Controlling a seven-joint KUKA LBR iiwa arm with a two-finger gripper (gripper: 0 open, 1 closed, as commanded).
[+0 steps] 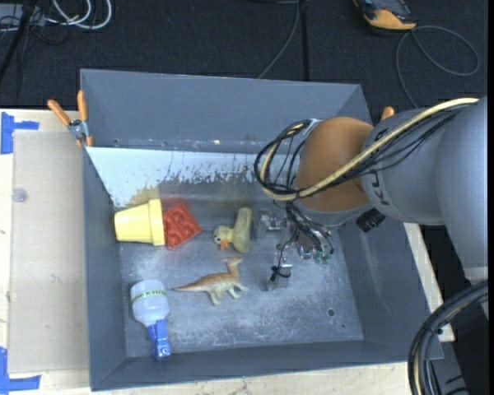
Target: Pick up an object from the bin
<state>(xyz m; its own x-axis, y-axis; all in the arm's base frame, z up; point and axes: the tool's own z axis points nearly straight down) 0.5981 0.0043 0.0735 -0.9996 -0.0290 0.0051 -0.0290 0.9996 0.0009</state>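
Observation:
My gripper hangs low over the bin floor right of centre, its fingertips close above bare floor, with nothing seen between them. A tan toy dinosaur lies just to its left, tail pointing left. A yellow-green toy duck lies up and to the left of the gripper.
A yellow cone with a red berry-like top lies at the left. A small clear bottle with a blue cap lies at the front left. The arm with its orange cover and cables reaches in from the right over the back right of the bin.

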